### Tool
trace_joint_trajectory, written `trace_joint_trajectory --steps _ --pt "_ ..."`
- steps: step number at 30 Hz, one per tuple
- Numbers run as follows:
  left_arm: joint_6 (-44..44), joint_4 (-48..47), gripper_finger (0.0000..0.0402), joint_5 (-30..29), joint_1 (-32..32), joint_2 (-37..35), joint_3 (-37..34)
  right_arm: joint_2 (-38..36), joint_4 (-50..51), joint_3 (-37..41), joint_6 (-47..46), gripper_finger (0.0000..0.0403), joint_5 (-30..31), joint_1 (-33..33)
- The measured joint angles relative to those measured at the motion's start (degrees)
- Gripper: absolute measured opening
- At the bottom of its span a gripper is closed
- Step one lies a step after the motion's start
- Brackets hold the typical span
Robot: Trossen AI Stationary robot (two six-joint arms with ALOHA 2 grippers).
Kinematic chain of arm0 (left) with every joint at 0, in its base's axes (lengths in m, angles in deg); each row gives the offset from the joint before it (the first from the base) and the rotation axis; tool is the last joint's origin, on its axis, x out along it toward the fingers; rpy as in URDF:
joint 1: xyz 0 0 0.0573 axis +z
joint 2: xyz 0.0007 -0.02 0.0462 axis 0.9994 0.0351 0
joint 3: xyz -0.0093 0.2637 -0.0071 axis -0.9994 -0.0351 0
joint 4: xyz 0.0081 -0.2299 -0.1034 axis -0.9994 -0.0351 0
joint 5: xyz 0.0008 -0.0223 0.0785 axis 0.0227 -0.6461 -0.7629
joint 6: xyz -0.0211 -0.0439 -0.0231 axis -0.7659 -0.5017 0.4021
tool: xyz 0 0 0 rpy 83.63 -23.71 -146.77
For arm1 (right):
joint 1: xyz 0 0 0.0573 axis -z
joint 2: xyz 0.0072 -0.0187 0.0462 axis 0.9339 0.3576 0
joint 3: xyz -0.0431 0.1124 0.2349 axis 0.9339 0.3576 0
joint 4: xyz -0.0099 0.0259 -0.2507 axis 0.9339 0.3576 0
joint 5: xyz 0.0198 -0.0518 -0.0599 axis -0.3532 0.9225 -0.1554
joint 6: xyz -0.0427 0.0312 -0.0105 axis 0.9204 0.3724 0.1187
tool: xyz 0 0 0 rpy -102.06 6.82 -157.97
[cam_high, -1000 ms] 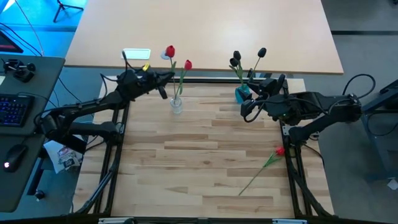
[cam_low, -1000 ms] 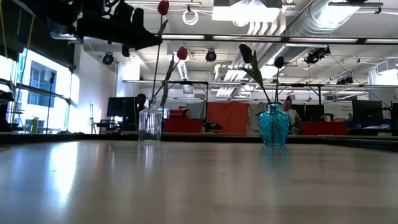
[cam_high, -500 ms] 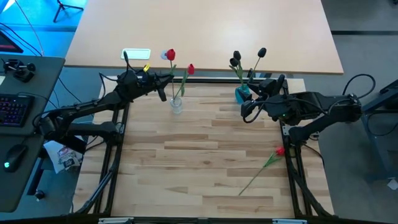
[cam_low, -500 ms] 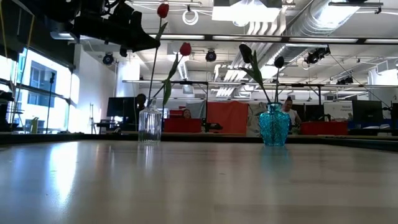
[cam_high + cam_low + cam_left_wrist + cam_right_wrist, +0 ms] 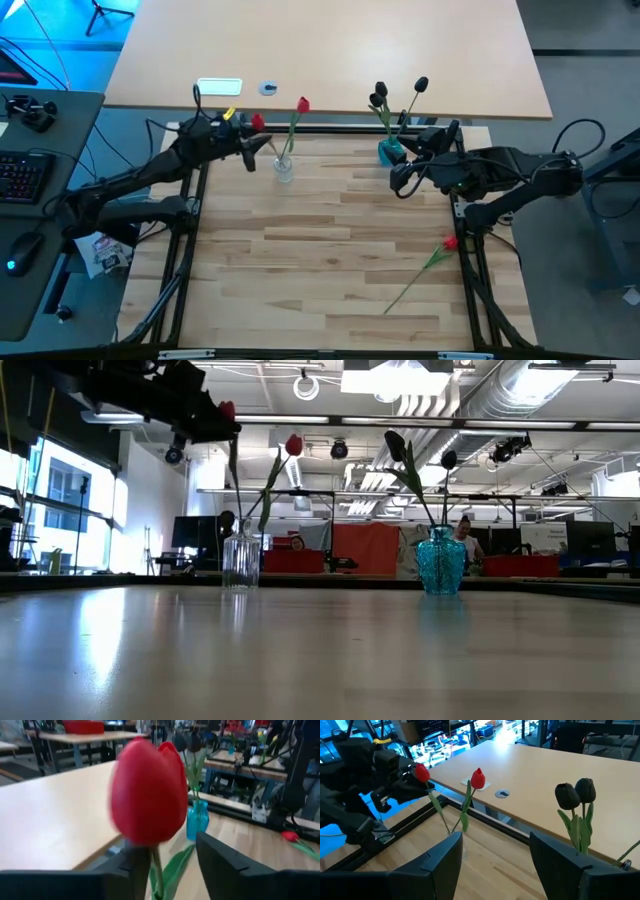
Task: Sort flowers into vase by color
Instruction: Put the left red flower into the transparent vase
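A clear glass vase point(image 5: 284, 168) holds two red flowers. One stands nearly upright, its head point(image 5: 303, 104) toward the far edge. The other leans toward the table's left, its head point(image 5: 147, 795) just past my left gripper point(image 5: 172, 847), which is open with that flower's stem between its fingers. A blue vase point(image 5: 388, 152) holds black flowers point(image 5: 575, 792). My right gripper point(image 5: 495, 845) hovers open just near-right of the blue vase, nothing between its fingers. A third red flower point(image 5: 450, 242) lies flat on the table near the right edge. My left gripper stands open around the leaning flower's stem, just below the head. The stem point(image 5: 158, 870) runs right along the inner side of one finger point(image 5: 134, 870); whether they touch, I cannot tell. The fingers come level from the table's left. The stem's foot stays in the clear vase.
A light tabletop point(image 5: 330, 50) lies beyond the far edge, with a white card point(image 5: 219, 87) and a small round thing point(image 5: 268, 88) on it. Black frame rails point(image 5: 190, 230) run along both sides of the wooden work surface. Bare wood spans the middle and the near half.
My left gripper has drawn back toward the table's left edge. The red flower at its fingers has tipped leftward and its head has sunk lower, while the stem's foot has stayed in the clear vase. The other red flower has swayed slightly.
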Motion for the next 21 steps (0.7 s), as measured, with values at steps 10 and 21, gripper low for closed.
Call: trace_joint_trajectory --steps 10,21 --pt "-5.3 -3.4 0.0209 1.4 0.0 -3.4 0.0 -0.1 0.2 0.0 0.5 0.0227 0.1 0.0" --pt "-1.4 -19.5 0.0225 2.9 -0.2 -7.9 6.4 -1.8 -0.2 0.0 -0.4 0.0227 -12.9 0.0"
